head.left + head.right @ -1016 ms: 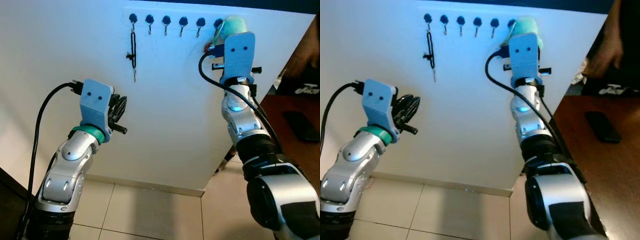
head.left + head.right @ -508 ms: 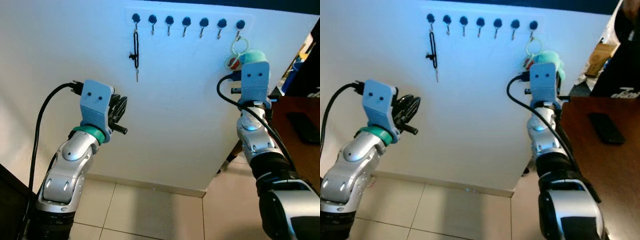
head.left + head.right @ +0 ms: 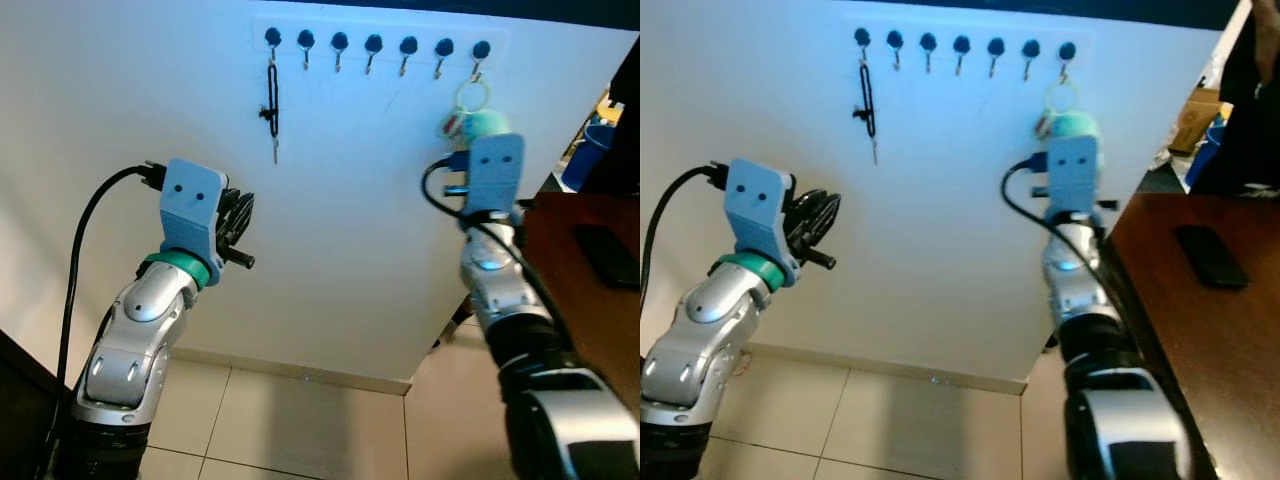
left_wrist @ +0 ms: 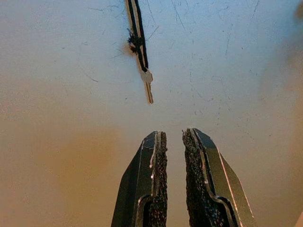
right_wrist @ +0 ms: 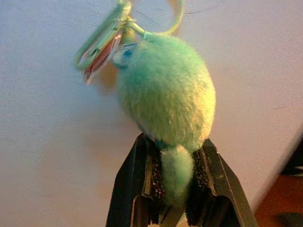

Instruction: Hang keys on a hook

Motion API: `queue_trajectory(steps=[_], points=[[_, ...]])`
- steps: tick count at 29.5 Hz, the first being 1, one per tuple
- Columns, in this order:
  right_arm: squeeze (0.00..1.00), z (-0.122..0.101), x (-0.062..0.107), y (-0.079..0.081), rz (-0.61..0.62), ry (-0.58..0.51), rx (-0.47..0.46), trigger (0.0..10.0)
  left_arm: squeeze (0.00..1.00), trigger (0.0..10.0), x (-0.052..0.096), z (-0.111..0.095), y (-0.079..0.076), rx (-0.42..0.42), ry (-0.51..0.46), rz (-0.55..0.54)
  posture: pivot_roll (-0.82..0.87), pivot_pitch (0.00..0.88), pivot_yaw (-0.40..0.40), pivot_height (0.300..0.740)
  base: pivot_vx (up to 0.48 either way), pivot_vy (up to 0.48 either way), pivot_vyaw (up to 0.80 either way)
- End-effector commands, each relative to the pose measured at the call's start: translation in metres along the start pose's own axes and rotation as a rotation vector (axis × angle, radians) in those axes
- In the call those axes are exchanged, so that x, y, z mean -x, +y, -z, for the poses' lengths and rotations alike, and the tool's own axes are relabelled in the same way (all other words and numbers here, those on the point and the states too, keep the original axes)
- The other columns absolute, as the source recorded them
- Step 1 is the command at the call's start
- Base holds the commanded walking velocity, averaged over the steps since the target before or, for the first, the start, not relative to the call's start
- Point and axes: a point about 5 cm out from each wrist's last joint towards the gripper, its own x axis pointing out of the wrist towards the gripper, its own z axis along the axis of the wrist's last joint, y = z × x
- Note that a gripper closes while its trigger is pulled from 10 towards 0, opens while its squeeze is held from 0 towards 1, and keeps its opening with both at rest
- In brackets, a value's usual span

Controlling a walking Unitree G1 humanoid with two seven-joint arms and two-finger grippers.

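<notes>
Silver arms, blue wrist housings

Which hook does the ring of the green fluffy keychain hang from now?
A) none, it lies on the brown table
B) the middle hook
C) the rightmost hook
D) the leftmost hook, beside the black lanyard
C: the ring hangs from the rightmost hook of the row, while the right gripper is shut on the tail of the green fluffy keychain below it.

White wall [image 3: 350, 250] — beige tiled floor [image 3: 300, 430] — dark wooden table [image 3: 1200, 330].

Right gripper [image 5: 173, 189] behind its wrist camera.
</notes>
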Motion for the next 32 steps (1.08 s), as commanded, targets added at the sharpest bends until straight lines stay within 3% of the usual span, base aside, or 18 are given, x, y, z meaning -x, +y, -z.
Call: queue_trajectory(steps=[1, 2, 3, 4, 7, 10, 16, 18, 19, 20, 27, 32], points=[[0.0, 0.007, 0.004, -0.003, -0.002, 0.024, -0.019, 10.0, 0.0, 10.0, 0.002, 0.003, 0.0, 0.001, 0.007, 0.0, 0.07, 0.073, 0.096, 0.74, 0.0, 0.0, 0.0], [0.18, 0.006, 0.005, 0.002, -0.027, 0.016, -0.045, 10.0, 0.0, 10.0, 0.002, 0.003, 0.0, 0.001, 0.007, 0.0, 0.07, 0.073, 0.096, 0.74, 0.0, 0.0, 0.0], [0.18, 0.006, 0.005, 0.002, -0.027, 0.016, -0.045, 10.0, 0.0, 10.0, 0.002, 0.003, 0.0, 0.001, 0.007, 0.0, 0.07, 0.073, 0.096, 0.74, 0.0, 0.0, 0.0], [1.0, 0.004, 0.005, 0.005, -0.045, 0.01, -0.076, 10.0, 0.0, 10.0, 0.002, 0.003, 0.0, 0.0, 0.007, -0.001, 0.07, 0.073, 0.094, 0.74, 0.0, 0.0, 0.0], [1.0, 0.002, 0.004, 0.006, -0.051, 0.003, -0.106, 10.0, 0.0, 10.0, 0.002, 0.003, 0.001, 0.0, 0.007, -0.002, 0.07, 0.073, 0.094, 0.74, 0.0, 0.0, 0.0], [1.0, 0.002, 0.008, 0.006, -0.058, 0.006, -0.209, 10.0, 0.0, 10.0, 0.002, 0.003, 0.001, 0.0, 0.008, -0.002, 0.07, 0.074, 0.093, 0.74, 0.0, 0.0, 0.0], [1.0, 0.006, 0.016, 0.005, -0.06, 0.014, -0.243, 10.0, 0.0, 10.0, 0.002, 0.003, 0.001, -0.001, 0.009, -0.002, 0.06, 0.075, 0.092, 0.74, 0.0, 0.0, 0.0], [1.0, 0.017, 0.033, 0.001, -0.051, 0.042, -0.268, 10.0, 0.0, 10.0, 0.001, 0.003, 0.002, -0.003, 0.008, -0.002, 0.06, 0.076, 0.092, 0.74, 0.0, 0.0, 0.0], [1.0, 0.017, 0.033, 0.001, -0.051, 0.042, -0.268, 10.0, 0.0, 10.0, 0.001, 0.003, 0.002, -0.003, 0.008, -0.002, 0.06, 0.076, 0.092, 0.74, 0.0, 0.0, 0.0], [0.0, 0.021, 0.038, -0.001, -0.059, 0.051, -0.266, 10.0, 0.0, 10.0, 0.001, 0.003, 0.002, -0.003, 0.009, -0.003, 0.06, 0.073, 0.09, 0.74, 0.0, 0.0, 0.0], [0.0, 0.033, 0.051, -0.011, -0.064, 0.07, -0.25, 10.0, 0.0, 10.0, -0.001, 0.003, 0.004, -0.016, 0.006, -0.003, 0.06, 0.07, 0.086, 0.74, 0.0, 0.0, 0.0], [0.0, 0.021, 0.056, -0.002, -0.126, 0.011, -0.295, 10.0, 0.0, 10.0, 0.001, 0.015, 0.001, -0.061, 0.085, 0.006, 0.06, 0.068, 0.085, 0.74, 0.0, 0.0, 0.0]])
